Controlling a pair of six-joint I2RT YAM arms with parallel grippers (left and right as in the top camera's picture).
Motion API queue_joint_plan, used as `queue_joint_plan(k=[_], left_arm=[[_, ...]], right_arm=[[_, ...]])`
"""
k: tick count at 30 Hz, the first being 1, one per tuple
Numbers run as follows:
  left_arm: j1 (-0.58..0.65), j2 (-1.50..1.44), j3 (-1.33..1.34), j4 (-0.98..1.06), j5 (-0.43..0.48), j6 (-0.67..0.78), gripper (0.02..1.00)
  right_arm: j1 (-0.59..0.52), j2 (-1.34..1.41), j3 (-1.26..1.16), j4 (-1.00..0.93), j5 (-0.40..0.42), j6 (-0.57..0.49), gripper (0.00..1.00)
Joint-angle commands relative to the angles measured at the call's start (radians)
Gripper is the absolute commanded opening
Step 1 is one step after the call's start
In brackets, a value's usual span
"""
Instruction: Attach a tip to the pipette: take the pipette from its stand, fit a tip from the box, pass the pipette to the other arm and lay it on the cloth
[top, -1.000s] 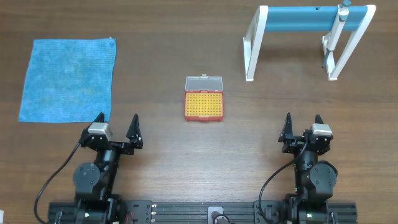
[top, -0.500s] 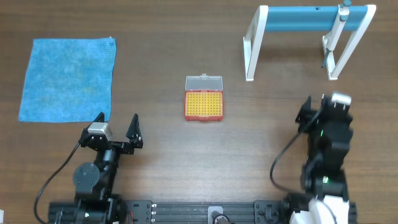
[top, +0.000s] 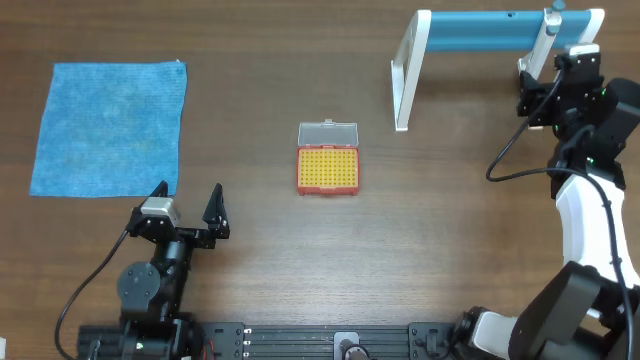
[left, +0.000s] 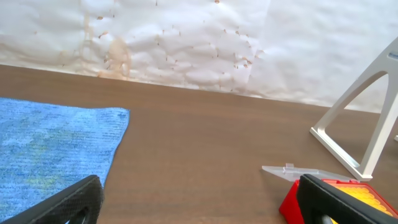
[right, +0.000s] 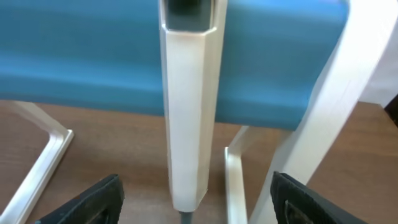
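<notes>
From above we see the right gripper (top: 545, 95) at the blue-barred white stand (top: 480, 30). Its wrist view sets the slim white plastic pipette (right: 189, 112), hanging there, between its spread fingers, untouched. The left gripper (top: 188, 195), fingers also spread, sits beside the blue woven cloth (top: 110, 125).

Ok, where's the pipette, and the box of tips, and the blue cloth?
pipette (right: 189, 124): right wrist view, on its white body.
tip box (top: 328, 191): top view, on its orange rim.
cloth (top: 110, 128): top view, on the middle of the blue cloth.
</notes>
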Motion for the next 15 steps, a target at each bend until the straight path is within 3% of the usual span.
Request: queue_joint_plan(k=[1,9,10,14,15], left_arm=[[-0.005,-0.005,-0.002,-0.006,0.014,-0.009,0.998],[-0.005,-0.005,-0.002,-0.006,0.014,-0.009,0.998],[-0.005,-0.005,-0.002,-0.006,0.014,-0.009,1.000],[-0.005,-0.005,-0.002,-0.006,0.014,-0.009,0.998],[-0.005,-0.005,-0.002,-0.006,0.014,-0.009,1.000]], right_arm=[[0.000,0.040,0.017,0.045,-0.045,0.063,0.781],[0.015,0.150,0.017,0.200,-0.045,0.163,0.781],[0.022,0.150,0.017,0.202,-0.045,0.163,0.755],[0.027,0.150,0.017,0.206,-0.045,0.186,0.489],[0.027,0.150,0.017,0.206,-0.045,0.194,0.467]])
